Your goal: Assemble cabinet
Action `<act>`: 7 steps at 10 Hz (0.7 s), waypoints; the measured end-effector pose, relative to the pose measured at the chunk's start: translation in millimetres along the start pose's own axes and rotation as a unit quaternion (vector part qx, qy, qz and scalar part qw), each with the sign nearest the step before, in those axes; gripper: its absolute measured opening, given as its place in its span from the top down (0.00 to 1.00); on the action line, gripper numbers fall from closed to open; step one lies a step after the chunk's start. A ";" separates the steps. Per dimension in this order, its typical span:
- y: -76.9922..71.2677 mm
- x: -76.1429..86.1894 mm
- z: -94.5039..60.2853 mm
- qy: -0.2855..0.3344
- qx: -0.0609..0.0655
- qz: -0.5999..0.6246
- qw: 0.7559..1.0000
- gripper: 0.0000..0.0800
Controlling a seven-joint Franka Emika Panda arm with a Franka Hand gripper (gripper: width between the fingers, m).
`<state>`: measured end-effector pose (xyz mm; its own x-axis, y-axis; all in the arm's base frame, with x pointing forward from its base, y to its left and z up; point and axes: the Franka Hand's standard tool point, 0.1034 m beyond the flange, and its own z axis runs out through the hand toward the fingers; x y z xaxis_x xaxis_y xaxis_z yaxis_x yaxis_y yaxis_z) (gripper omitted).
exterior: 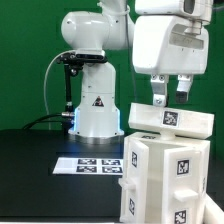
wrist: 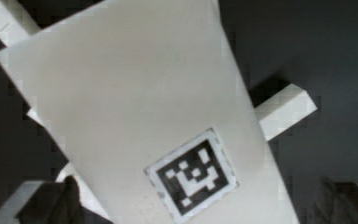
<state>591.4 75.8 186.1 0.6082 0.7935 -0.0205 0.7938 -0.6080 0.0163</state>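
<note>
Cabinet (exterior: pixel 165 172) stands on the black worktop (exterior: pixel 35 160) at the exterior view's right, tags on its faces. You see a flat white panel (exterior: pixel 170 118) across its top. Hand (exterior: pixel 170 97) hangs just above that panel, fingers spread wide and gripping nothing. Marker board (exterior: pixel 95 163) lies flat beside the cabinet, in front of the arm's base (exterior: pixel 98 112).

The claw (exterior: pixel 170 100) hangs just above the cabinet (exterior: pixel 165 165).

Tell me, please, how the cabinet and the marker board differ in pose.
The cabinet stands tall as a box; the marker board lies flat on the table. The cabinet bears tags on several faces; the board's tags all face up. Both are white with black-and-white tags.
</note>
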 end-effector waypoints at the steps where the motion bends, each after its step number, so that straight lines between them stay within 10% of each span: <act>1: -0.8 1.4 2.2 0.003 -0.005 -0.002 1.000 0.19; 7: 11.2 -14.4 20.4 -0.008 -0.002 0.011 1.000 0.19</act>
<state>591.5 57.1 166.2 0.6255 0.7794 -0.0361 0.7802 -0.6252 0.0216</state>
